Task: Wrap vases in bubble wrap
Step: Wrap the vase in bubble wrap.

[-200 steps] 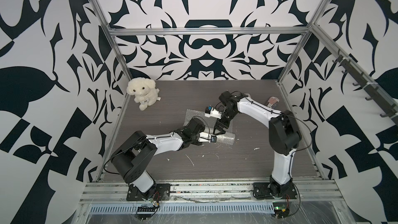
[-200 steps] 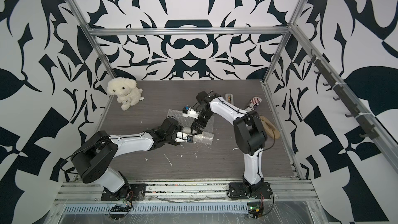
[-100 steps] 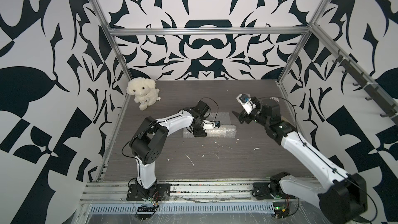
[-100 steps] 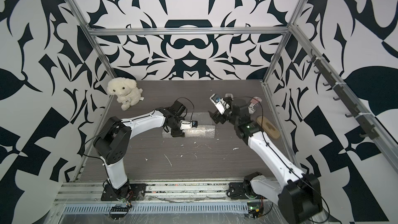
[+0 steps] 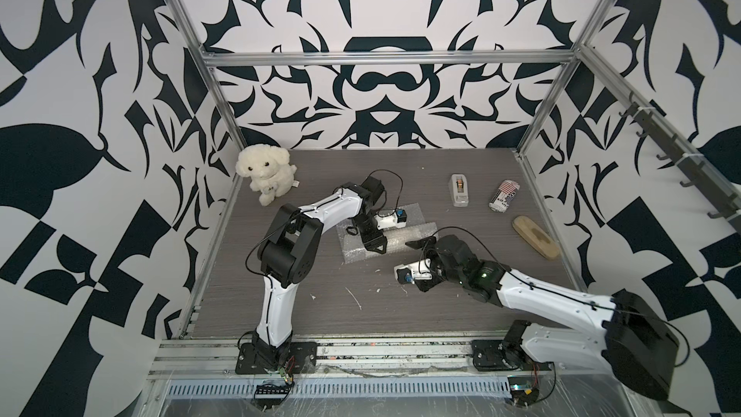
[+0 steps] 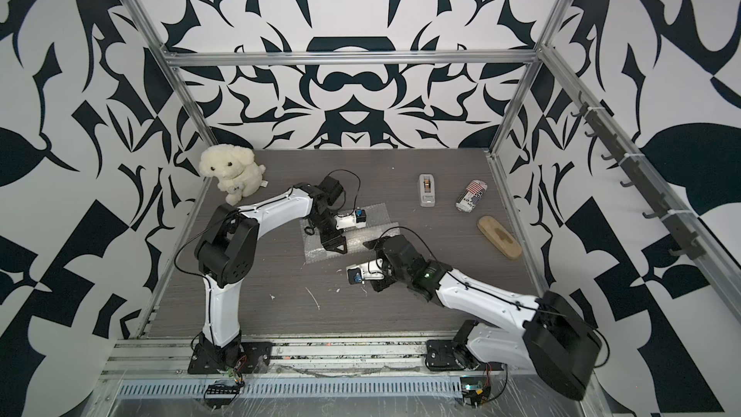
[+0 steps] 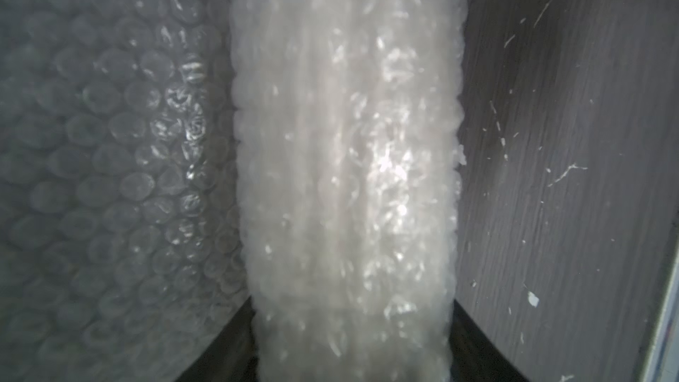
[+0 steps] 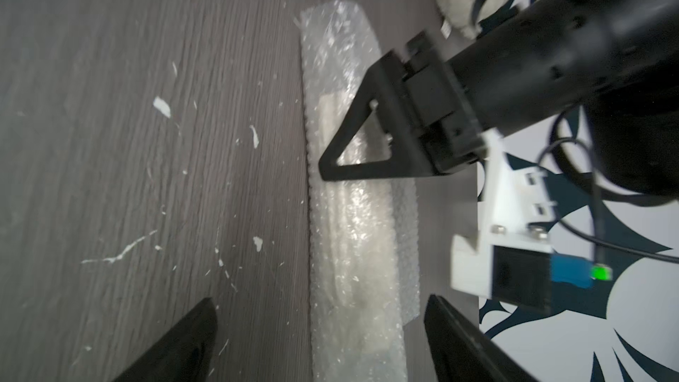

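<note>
Black left gripper is clamping across the bubble wrap rolled round the vase. The roll is lying at the centre of both top views, long axis running left to right. Right gripper is hovering at the roll's right end, jaws spread wide, in line with that axis. Tape dispenser, can and brush are sitting well apart at upper right, blocking nothing.

Printed can, letters "XO" legible, rest too small
</note>
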`<action>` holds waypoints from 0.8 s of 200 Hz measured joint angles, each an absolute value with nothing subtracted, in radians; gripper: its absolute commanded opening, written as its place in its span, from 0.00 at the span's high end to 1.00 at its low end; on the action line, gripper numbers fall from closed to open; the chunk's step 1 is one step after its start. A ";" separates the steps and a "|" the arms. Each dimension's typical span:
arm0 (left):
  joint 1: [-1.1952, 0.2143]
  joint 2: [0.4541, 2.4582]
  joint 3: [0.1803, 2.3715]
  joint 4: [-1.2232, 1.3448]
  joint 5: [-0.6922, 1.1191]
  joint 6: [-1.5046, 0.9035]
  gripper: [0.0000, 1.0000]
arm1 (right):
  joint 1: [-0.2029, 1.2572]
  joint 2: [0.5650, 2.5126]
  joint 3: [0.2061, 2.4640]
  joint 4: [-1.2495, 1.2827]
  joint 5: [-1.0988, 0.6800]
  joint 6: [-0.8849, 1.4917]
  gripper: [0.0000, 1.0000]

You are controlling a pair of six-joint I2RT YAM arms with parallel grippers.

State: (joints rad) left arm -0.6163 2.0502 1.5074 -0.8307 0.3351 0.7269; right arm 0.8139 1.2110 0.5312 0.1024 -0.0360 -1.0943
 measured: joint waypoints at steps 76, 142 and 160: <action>-0.611 2.074 1.532 -0.879 0.387 0.706 0.48 | 0.785 1.507 0.595 0.328 0.064 -1.237 0.05; -0.611 2.077 1.533 -0.884 0.399 0.704 0.48 | 0.781 1.621 0.691 0.309 0.070 -1.311 0.29; -0.610 2.077 1.533 -0.884 0.399 0.703 0.46 | 0.781 1.631 0.706 0.289 0.075 -1.334 0.35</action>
State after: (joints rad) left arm -0.6102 2.0773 1.5333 -0.8841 0.3988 0.7029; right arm 0.7811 1.6314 0.7059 0.2890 0.0750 -1.3338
